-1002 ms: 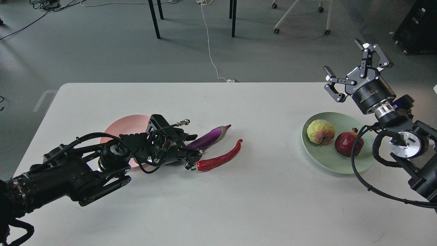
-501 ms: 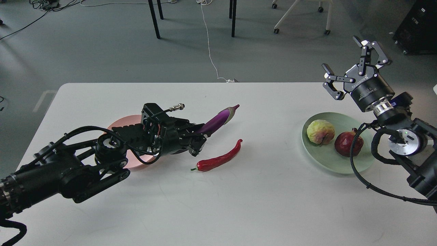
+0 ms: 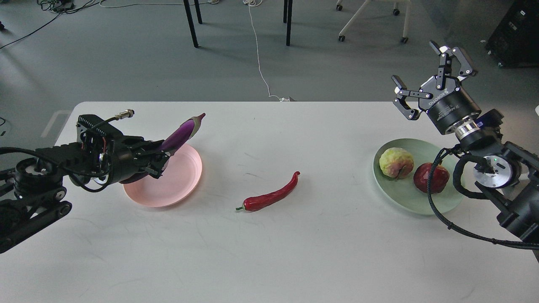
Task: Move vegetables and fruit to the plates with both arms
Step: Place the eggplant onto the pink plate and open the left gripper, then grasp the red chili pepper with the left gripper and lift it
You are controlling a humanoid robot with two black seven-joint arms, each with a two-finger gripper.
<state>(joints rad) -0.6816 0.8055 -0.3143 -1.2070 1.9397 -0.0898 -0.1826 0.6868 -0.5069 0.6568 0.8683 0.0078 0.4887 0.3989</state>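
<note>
Eggplant [image 3: 182, 131] in left gripper [image 3: 156, 162] above pink plate [image 3: 177, 187]

So the eggplant [image 3: 182, 131] sits tilted above the left plate [image 3: 179, 185] at frame left. Chili pepper [image 3: 271, 194] lies mid-table. At right, the bumpy fruit [image 3: 395, 162] and the pomegranate [image 3: 429, 177] share the other plate [image 3: 404, 198], bumpy fruit leftmost.

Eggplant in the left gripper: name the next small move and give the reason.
Probably lower the left gripper and open it, laying the eggplant down in the pink plate. The eggplant is held tilted above the plate, stem end up, and the plate looks bare. The chili pepper on the table would come after.
</note>
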